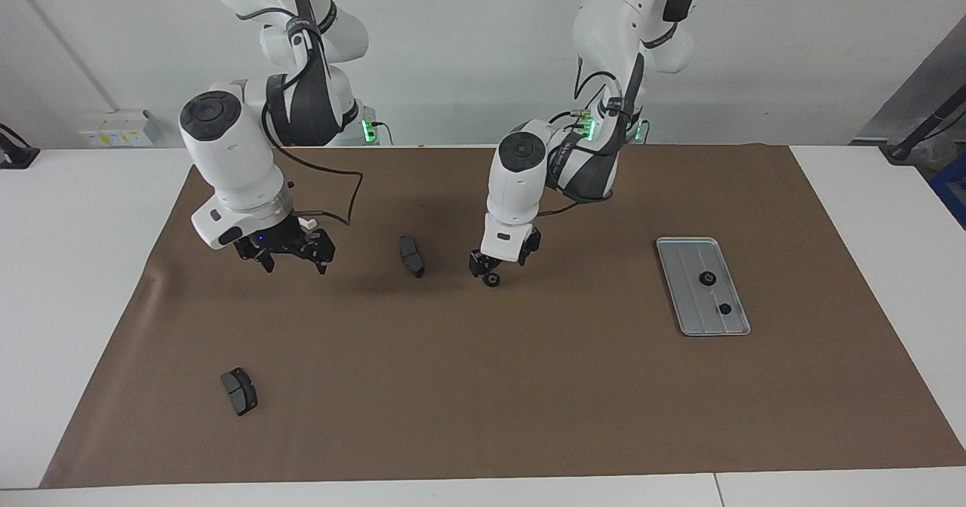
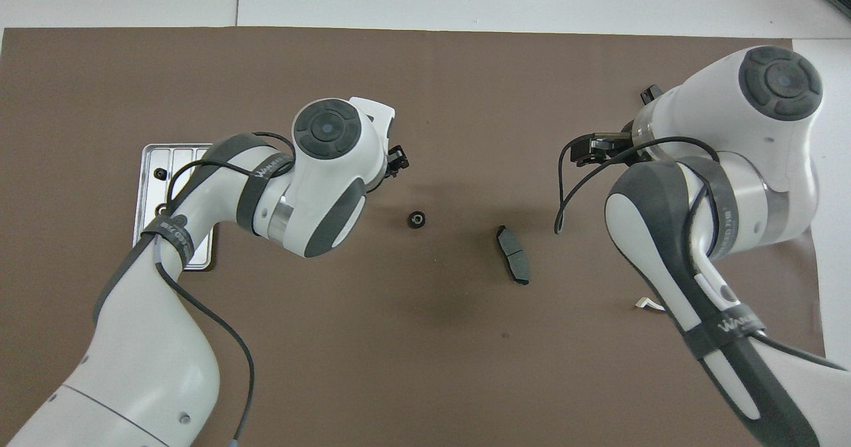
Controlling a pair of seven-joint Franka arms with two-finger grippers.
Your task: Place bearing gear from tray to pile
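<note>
I am seeing the left gripper (image 1: pixel 495 264) hanging open just above the mat (image 1: pixel 528 416), with nothing between its fingers. The gear (image 1: pixel 492 280) is lying on the mat right under it, loose, beside the nearer pad (image 1: pixel 411 256) and toward the left arm's end from it. I am holding the right gripper (image 1: pixel 285 253) open and empty too, hovering over the mat toward the right arm's end; it is covering most of the white bracket (image 2: pixel 648 305), of which only a tip is showing in the overhead view. Going farther from the robots, the tray (image 1: pixel 681 250) is sitting at the left arm's end of the mat, well apart from the loose gear, and it is carrying two more gears (image 1: pixel 707 279), one nearer the robots than the other. Farthest out, the second pad (image 1: pixel 238 391) is lying alone toward the right arm's end, well apart from everything else.
</note>
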